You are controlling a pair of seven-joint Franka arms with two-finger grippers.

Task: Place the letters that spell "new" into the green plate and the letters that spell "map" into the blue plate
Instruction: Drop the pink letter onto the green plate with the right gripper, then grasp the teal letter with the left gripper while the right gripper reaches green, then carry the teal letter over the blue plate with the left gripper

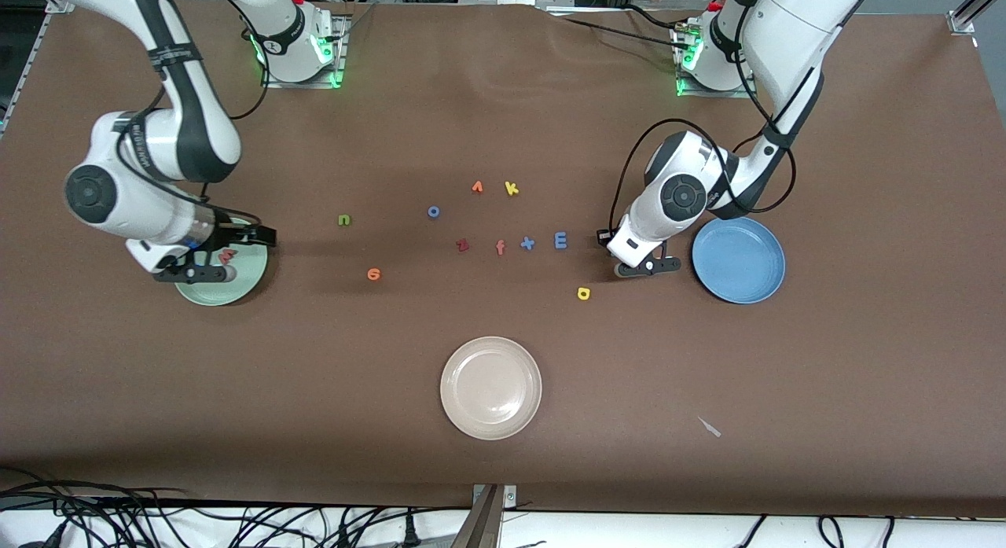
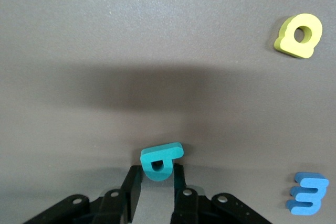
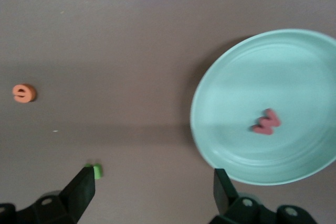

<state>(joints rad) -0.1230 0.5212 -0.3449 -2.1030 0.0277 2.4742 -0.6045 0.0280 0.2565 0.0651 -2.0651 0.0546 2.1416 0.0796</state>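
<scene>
- While only one of six letters is home, the green plate (image 1: 245, 287), at nine o'clock from the table's middle in the front view, holds the pinkish-red w (image 3: 266, 122); my right gripper (image 3: 155, 182) hangs released over its rim.
- The blue plate (image 1: 739, 259), at three o'clock, holds nothing.
- The cream plate (image 1: 491, 388), at six o'clock, holds nothing.
- My left gripper (image 2: 157, 176) is still part open around the teal letter (image 2: 161, 160), at the table, nine o'clock of the blue plate.
- Left on the table, I judge: green n (image 1: 344, 219), orange e (image 1: 373, 274), blue m (image 1: 560, 240), yellow letter (image 1: 583, 293).
</scene>
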